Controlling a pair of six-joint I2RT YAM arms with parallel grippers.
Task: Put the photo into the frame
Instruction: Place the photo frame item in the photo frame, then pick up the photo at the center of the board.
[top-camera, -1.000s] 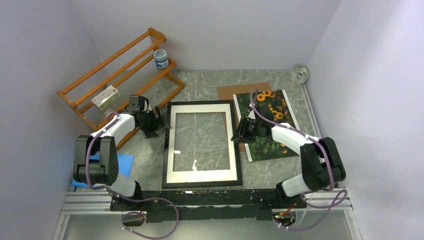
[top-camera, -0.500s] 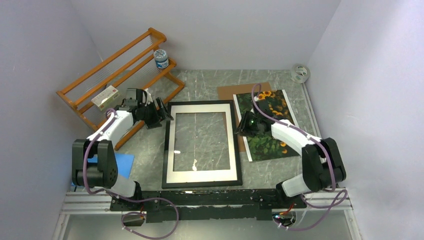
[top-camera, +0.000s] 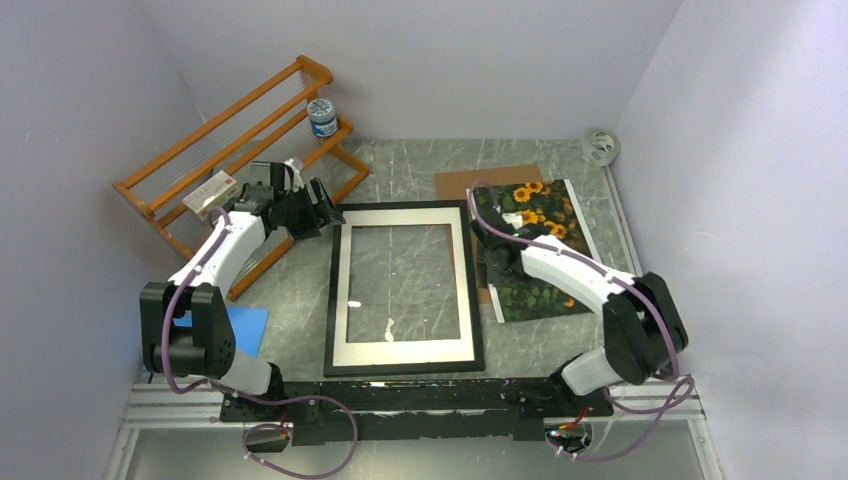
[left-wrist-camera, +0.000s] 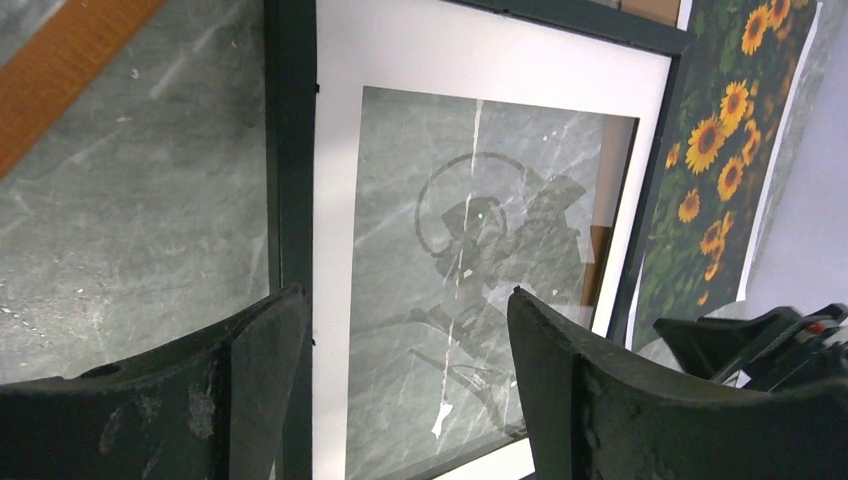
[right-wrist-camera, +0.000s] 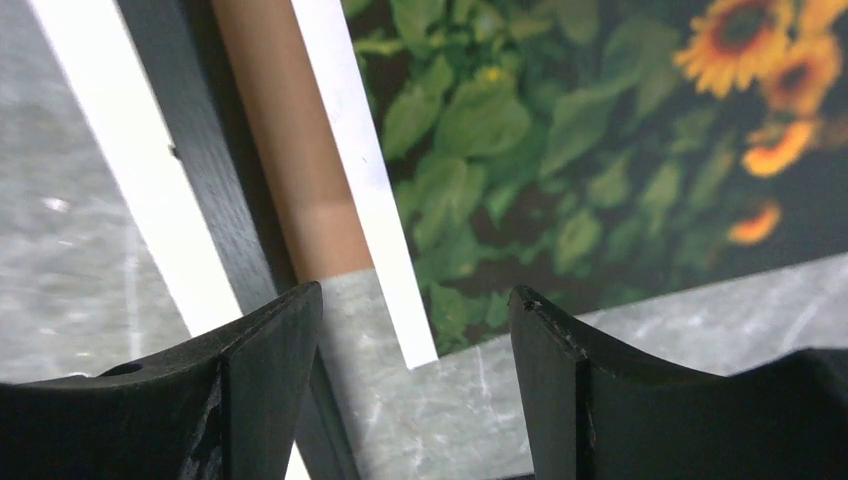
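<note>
The photo (top-camera: 553, 212) lies face up just right of the frame (top-camera: 331, 300), partly on a brown board (top-camera: 482, 181); it looks thin, light and floppy, so I would take it at its near corner beside the frame, where it runs off the board. The right gripper (right-wrist-camera: 413, 296) hangs over that corner, jaws wide and empty; the left gripper (left-wrist-camera: 405, 300), also wide and empty, hovers at the frame's far left corner.

- Top view: bright, even light from overhead; shadows on the table (top-camera: 300, 290) are faint and soft-edged.
- Two small white glare spots sit on the glass of the frame (top-camera: 331, 300), lower centre.
- Left wrist view: the glass mirrors a dark arm silhouette at centre, with a green pinpoint of light.
- Right wrist view: the photo (right-wrist-camera: 480, 150) is soft; sunflowers at upper right are blurred.
</note>
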